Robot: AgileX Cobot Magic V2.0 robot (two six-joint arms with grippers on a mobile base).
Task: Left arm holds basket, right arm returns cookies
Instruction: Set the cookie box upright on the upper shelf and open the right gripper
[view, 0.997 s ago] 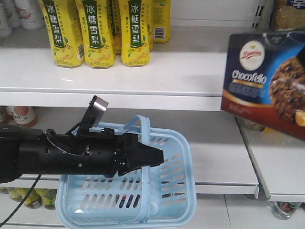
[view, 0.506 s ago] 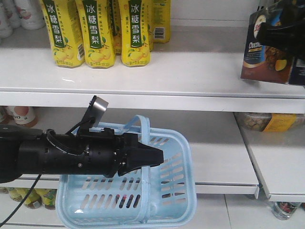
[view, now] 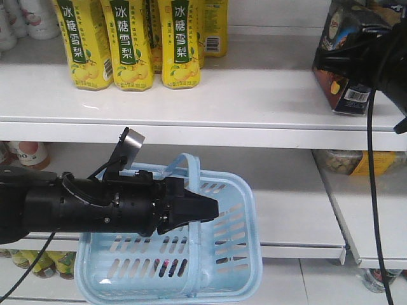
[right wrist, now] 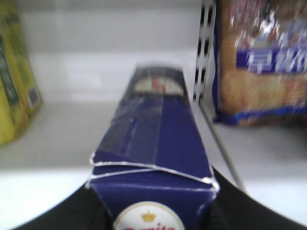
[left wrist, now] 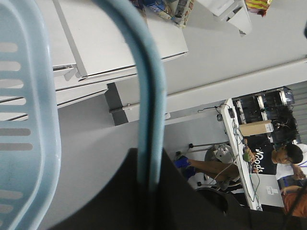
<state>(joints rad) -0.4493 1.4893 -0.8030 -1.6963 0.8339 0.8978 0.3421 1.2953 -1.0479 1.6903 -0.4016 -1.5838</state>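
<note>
The light blue basket (view: pixel 226 248) hangs in front of the lower shelf, and its arched handle (left wrist: pixel 152 105) is pinched in my left gripper (view: pixel 206 210), which is shut on it. My right gripper (view: pixel 346 60) at the upper right is shut on the cookies (view: pixel 348 95), a dark navy box with a white barcode panel. The box stands over the upper shelf's right end. In the right wrist view the cookies (right wrist: pixel 156 158) fill the space between the black fingers (right wrist: pixel 240 211), pointing into the shelf.
Yellow drink cartons (view: pixel 127 41) stand at the upper shelf's left. A perforated shelf divider (right wrist: pixel 206 57) and a bagged snack pack (right wrist: pixel 261 67) are right of the box. More packages (view: pixel 353 162) lie on the lower right shelf. A black cable (view: pixel 372 190) hangs from the right arm.
The right arm has carried the cookies inward and slightly down, from in front of the shelf edge onto the upper shelf's right end, turning the box end-on. The left arm and basket have stayed still.
</note>
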